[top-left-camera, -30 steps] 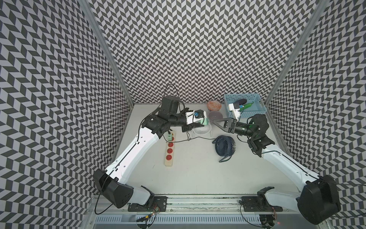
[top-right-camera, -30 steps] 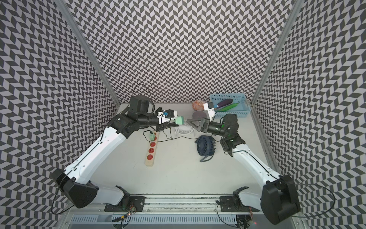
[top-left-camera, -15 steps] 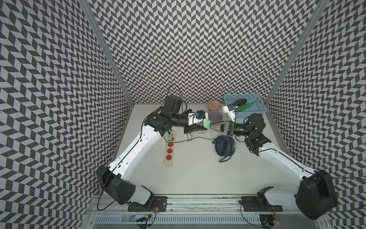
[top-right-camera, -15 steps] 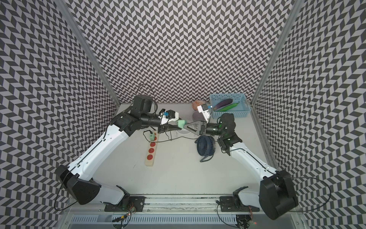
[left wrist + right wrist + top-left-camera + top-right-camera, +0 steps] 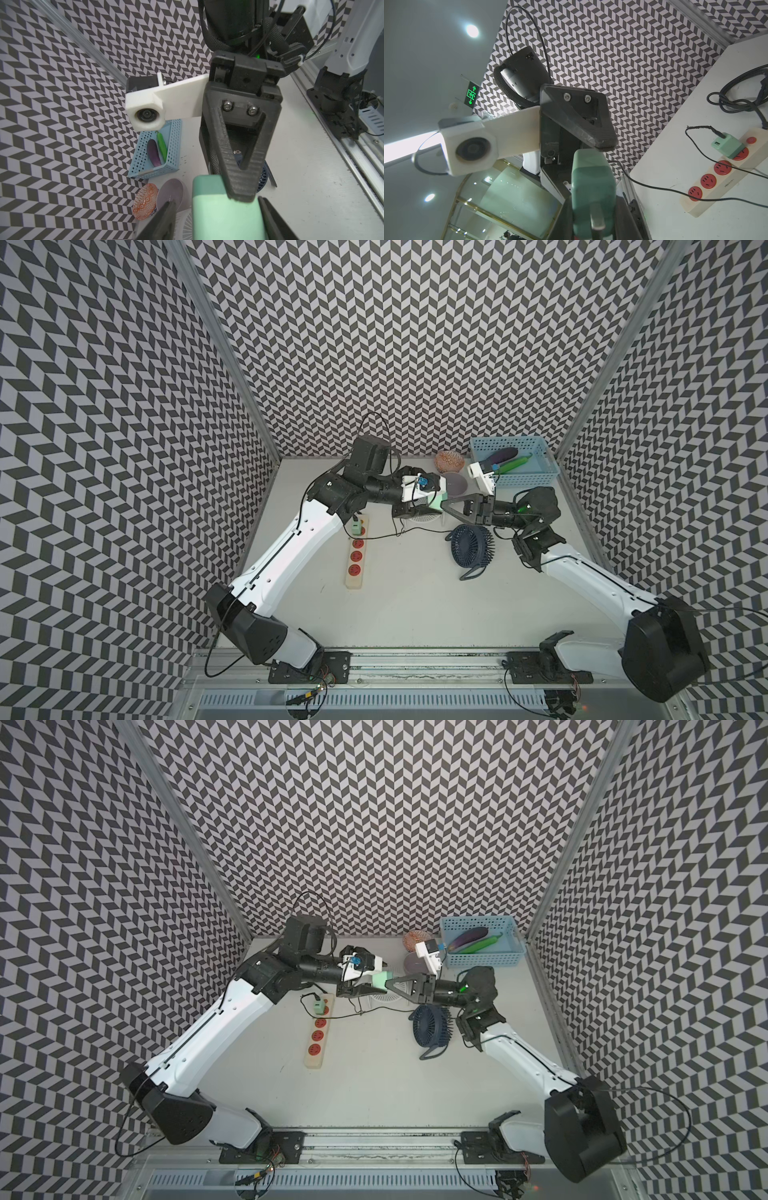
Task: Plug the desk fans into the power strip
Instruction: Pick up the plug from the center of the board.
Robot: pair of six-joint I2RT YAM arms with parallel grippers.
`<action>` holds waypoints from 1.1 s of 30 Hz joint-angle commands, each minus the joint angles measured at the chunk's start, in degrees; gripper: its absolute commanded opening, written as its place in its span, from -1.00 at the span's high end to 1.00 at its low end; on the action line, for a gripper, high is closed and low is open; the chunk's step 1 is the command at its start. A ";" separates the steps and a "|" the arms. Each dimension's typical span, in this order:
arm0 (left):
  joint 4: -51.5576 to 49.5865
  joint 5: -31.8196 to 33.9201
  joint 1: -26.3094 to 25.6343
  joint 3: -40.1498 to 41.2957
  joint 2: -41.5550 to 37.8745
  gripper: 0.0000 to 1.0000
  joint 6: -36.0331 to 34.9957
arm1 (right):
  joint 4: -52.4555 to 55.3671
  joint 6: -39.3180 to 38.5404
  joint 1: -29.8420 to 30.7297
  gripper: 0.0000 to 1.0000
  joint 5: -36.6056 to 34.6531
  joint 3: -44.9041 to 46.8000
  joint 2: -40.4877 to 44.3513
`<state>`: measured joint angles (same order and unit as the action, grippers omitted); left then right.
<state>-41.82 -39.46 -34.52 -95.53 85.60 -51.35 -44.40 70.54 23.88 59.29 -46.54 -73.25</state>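
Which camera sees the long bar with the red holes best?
The right wrist view: the power strip is close, its red sockets and a plugged-in green charger clear. Both top views show the strip whole but small. The left wrist view does not show it.

Lab robot cell, chevron-patterned walls (image 5: 415, 344)

Reads as matt, smooth plastic on the green adapter (image 5: 224, 212), ribbed black plastic on the right gripper (image 5: 390, 984) fingers (image 5: 241, 185). Smooth cream plastic along the power strip (image 5: 733, 180).
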 commanded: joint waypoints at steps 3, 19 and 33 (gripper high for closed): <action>0.50 1.14 -0.45 -3.34 0.56 -0.43 -1.22 | -18.84 15.92 0.53 1.00 -4.69 3.58 1.49; -2.79 -1.21 -0.72 -9.20 2.54 -0.14 -3.48 | -57.01 46.13 0.82 1.00 -10.55 9.33 -9.37; -3.98 1.80 -1.69 -8.94 3.13 -0.22 -4.61 | -59.73 46.91 1.86 1.00 -10.82 8.43 -11.39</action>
<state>-44.97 -39.48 -36.23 -103.33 89.06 -55.51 -89.27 116.53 25.23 48.82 -36.80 -85.84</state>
